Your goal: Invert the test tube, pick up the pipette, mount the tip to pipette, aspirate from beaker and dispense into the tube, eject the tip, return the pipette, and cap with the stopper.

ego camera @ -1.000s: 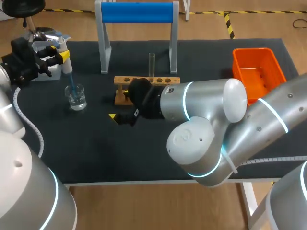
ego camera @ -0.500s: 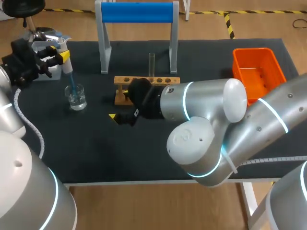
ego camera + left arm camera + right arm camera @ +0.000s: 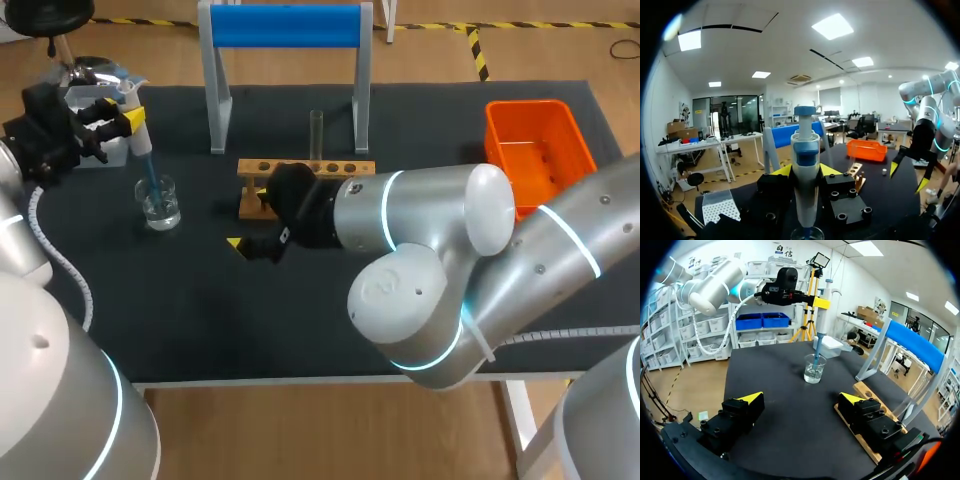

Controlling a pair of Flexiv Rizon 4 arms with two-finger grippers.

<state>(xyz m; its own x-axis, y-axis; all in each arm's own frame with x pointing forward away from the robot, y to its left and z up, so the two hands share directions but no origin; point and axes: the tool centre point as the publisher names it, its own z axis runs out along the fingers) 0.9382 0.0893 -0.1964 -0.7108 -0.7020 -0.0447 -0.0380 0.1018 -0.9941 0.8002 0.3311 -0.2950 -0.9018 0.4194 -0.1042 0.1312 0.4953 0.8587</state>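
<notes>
Our right gripper (image 3: 801,397) is hanging with fingers spread apart, right of the beaker (image 3: 160,205), with open mat (image 3: 180,290) between them. Over the beaker we are clamping the pipette (image 3: 141,140) in our left gripper (image 3: 128,114), its tip dipping into the water. Farther right of the beaker, the test tube (image 3: 316,130) is standing in the rack (image 3: 330,167).

Desk (image 3: 180,320): dark top, pale grey edge along the front. Beaker (image 3: 160,205) at left, upright, clear liquid inside. Wooden rack (image 3: 340,167) mid-desk, holes along its top. Behind it, stand (image 3: 285,25) with blue bar. Orange bin (image 3: 535,150) far right. Pale box (image 3: 112,152) far left, behind beaker.
</notes>
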